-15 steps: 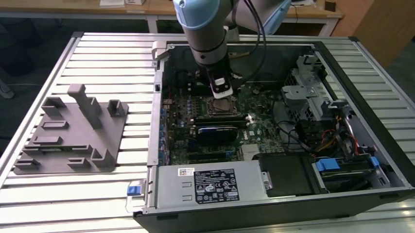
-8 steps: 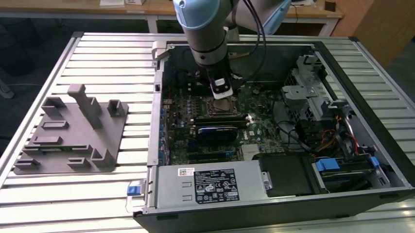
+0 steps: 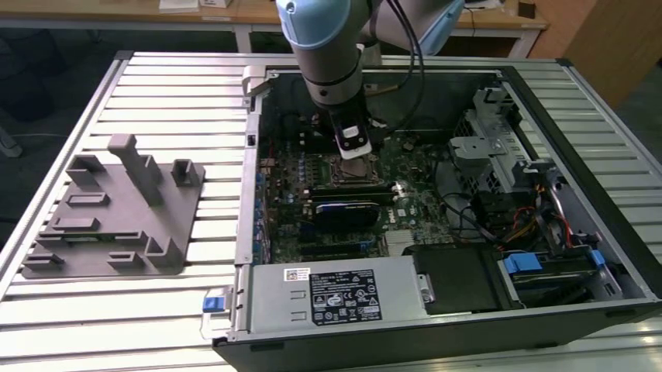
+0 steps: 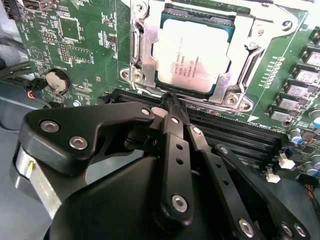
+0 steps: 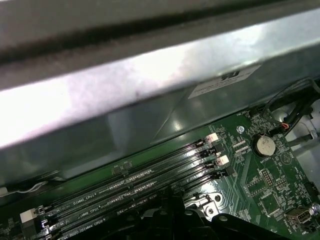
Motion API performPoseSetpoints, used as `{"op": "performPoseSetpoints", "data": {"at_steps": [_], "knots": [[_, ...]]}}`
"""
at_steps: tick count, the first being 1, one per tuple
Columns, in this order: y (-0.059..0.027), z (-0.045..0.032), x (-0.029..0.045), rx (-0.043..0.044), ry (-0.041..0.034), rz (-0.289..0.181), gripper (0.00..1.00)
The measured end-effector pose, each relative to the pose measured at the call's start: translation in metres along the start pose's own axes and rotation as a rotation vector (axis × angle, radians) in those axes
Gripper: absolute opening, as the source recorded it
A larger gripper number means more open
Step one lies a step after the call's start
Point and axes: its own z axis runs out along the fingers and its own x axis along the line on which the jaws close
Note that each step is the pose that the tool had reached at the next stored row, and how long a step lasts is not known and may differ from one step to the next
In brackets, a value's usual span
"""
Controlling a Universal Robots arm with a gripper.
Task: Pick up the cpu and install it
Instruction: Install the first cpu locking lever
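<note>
Inside the open computer case point(image 3: 579, 101), the cpu point(image 4: 192, 55) is lying seated in its socket point(image 4: 245, 72). Just above it, the gripper point(image 4: 167, 97) is hovering, fingers pinched together and grasping nothing. Any downward drift is risking those fingertips scraping the chip's lid or the memory slots point(image 5: 140, 182).

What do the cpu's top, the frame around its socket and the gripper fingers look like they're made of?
The cpu top looks like matte silver metal, evenly pale with a soft sheen; its thin rim looks like green circuit board. The socket frame seems to be bright bare steel, with sharp glints. The gripper fingers look like black-coated metal or hard plastic, joined by shiny screws.
</note>
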Motion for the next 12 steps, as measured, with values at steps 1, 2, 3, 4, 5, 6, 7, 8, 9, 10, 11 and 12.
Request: {"op": "performPoseSetpoints", "data": {"at_steps": [1, 2, 3, 4, 5, 6, 7, 8, 9, 10, 11, 12], "knots": [[-0.0003, -0.0001, -0.0001, -0.0027, 0.001, 0.001, 0.11], [-0.0007, -0.0002, -0.0003, -0.0084, 0.0029, 0.002, 0.11], [-0.0011, -0.0002, -0.0005, -0.0149, 0.0053, 0.004, 0.11], [-0.0014, -0.0003, -0.0006, -0.0194, 0.0069, 0.005, 0.11], [-0.0017, -0.0004, -0.0007, -0.0199, 0.007, 0.006, 0.11], [-0.0018, -0.0004, -0.0007, -0.02, 0.0071, 0.006, 0.11], [-0.0019, -0.0004, -0.0008, -0.02, 0.0071, 0.006, 0.11], [-0.002, -0.0004, -0.0008, -0.02, 0.0072, 0.006, 0.11], [-0.0021, -0.0005, -0.0009, -0.0199, 0.0072, 0.006, 0.11], [-0.0022, -0.0006, -0.0009, -0.0198, 0.0072, 0.006, 0.11], [-0.0023, -0.0005, -0.001, -0.0198, 0.0072, 0.006, 0.11], [-0.0023, -0.0005, -0.0011, -0.0199, 0.0072, 0.006, 0.11]]}}
